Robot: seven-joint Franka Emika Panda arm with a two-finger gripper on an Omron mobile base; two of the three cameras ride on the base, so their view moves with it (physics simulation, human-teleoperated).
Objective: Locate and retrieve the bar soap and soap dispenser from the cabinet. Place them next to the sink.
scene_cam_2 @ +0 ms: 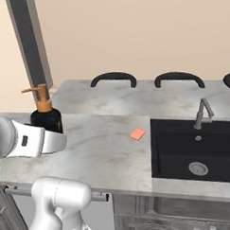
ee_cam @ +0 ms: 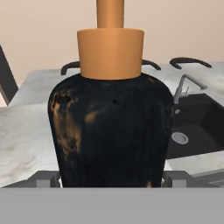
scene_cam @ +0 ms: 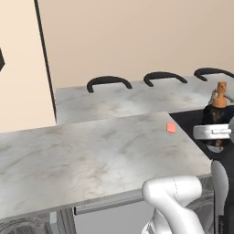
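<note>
Soap dispenser [ee_cam: 109,127] sits clamped in your claw [ee_cam: 111,179], the squat black bottle standing upright between the two grey fingers [ee_cam: 46,179] that press its lower sides in the hand view. Its orange pump top [ee_cam: 110,48] rises straight above the dark body there.

From the right base view you see the same bottle [scene_cam_2: 46,117] held at the left, above the marble bench [scene_cam_2: 99,150], with the white wrist of the arm [scene_cam_2: 28,139] wrapped in front of its base. From the left base view the dispenser [scene_cam: 218,107] appears at the far right, its orange pump above the black body, over the dark sink basin [scene_cam: 196,121].

Bar soap [scene_cam_2: 137,134] lies flat on the bench, alone, just beside the left rim of the black sink [scene_cam_2: 194,151]; you can pick it out in the left base view as a small salmon-pink patch [scene_cam: 171,128] near the bench's right edge. It lies well apart from the bottle in your grip.

A grey faucet [scene_cam_2: 202,112] stands at the back of the sink, a round drain [scene_cam_2: 198,168] showing on the basin floor. Three dark curved chair backs [scene_cam_2: 113,79] line the far side of the bench, against a plain beige wall [scene_cam_2: 132,35].
</note>
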